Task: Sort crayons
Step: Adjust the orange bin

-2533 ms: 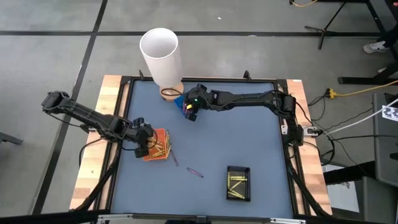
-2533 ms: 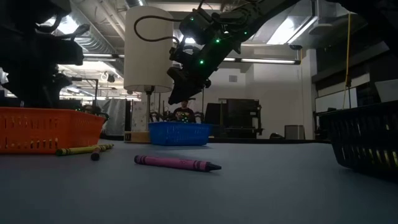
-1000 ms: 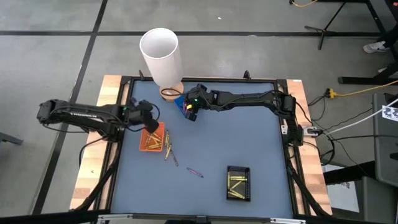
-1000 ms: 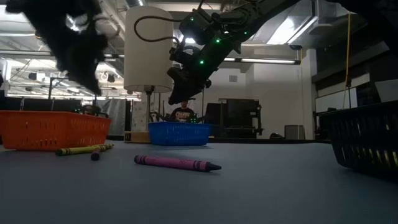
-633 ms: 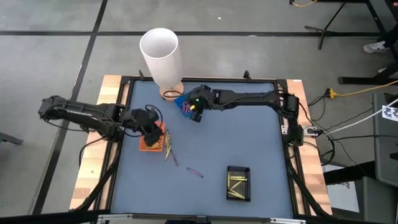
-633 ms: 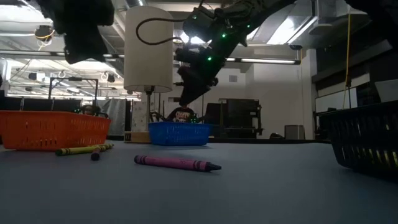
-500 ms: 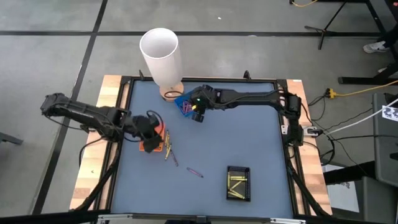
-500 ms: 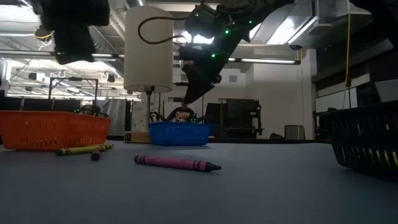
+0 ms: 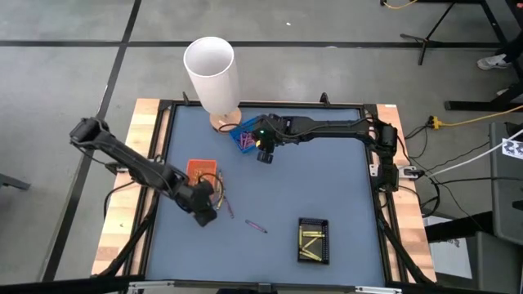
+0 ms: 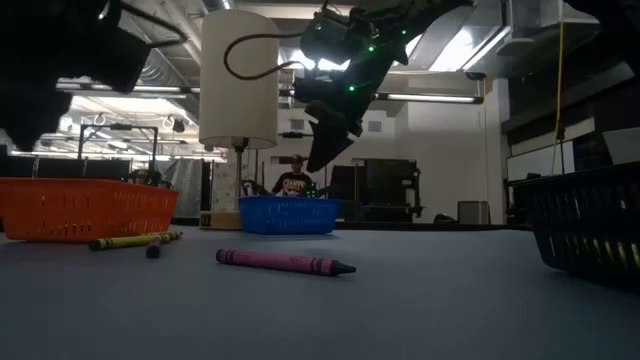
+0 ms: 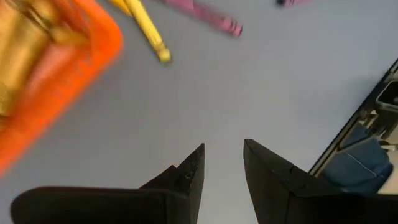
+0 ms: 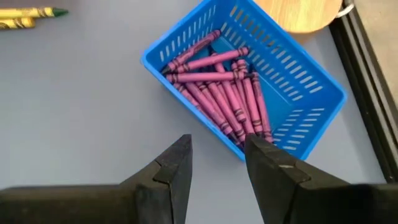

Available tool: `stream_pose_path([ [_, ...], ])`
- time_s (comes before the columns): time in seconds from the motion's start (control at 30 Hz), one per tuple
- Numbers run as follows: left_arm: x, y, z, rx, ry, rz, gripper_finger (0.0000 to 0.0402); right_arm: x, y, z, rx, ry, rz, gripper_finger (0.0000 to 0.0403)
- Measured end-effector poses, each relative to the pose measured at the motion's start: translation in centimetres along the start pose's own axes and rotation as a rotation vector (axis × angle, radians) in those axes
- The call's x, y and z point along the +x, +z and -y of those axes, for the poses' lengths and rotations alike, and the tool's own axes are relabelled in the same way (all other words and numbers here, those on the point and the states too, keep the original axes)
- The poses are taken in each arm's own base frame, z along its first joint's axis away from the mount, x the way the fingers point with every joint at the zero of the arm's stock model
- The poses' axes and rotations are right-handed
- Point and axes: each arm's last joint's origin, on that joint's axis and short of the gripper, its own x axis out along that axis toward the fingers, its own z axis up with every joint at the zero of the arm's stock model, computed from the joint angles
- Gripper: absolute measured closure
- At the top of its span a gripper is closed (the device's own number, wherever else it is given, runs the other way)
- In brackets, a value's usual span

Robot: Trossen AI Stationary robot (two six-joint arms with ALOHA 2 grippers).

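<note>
Item: paper-wrapped wax crayons, thin sticks.
- Loose purple-pink crayon (image 9: pixel 256 225) lies mid-table, near side; loose yellow-gold crayons (image 9: pixel 220 196) lie just right of the orange slotted plastic tray (image 9: pixel 201 170).
- More purple-pink sticks fill the blue plastic tray (image 12: pixel 292 90), far centre; yellow ones lie in the black tray (image 9: pixel 313 240), near right.

Handling, judged: light, stiff, brittle, prone to roll; best pinched mid-length across the barrel.

Left gripper (image 9: pixel 204 214): low over bare mat near the loose crayons, jaws parted, empty.

Right gripper (image 12: pixel 216 158): raised beside the blue tray, jaws parted, empty.
</note>
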Motion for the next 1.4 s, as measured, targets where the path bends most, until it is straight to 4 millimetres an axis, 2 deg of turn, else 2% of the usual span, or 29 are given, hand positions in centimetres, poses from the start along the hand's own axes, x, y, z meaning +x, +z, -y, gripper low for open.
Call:
stream_pose_path([
  [0.27,2.8,-0.1,0.5,-0.139,0.039,-0.021,0.0305,0.0,0.0,0.0,0.0,0.004,0.0,0.0258],
  [0.57,4.6,0.1,0.3,-0.242,0.104,0.043,0.0305,0.0,0.0,0.0,0.0,0.004,0.0,0.0258],
  [1.03,5.7,0.9,-0.4,-0.229,0.193,0.268,0.0305,0.1,0.0,0.0,-0.001,0.001,-0.001,0.0258],
  [1.4,5.6,1.3,-0.5,-0.203,0.213,0.33,0.0305,0.1,0.0,0.0,-0.001,0.001,-0.001,0.0258],
])
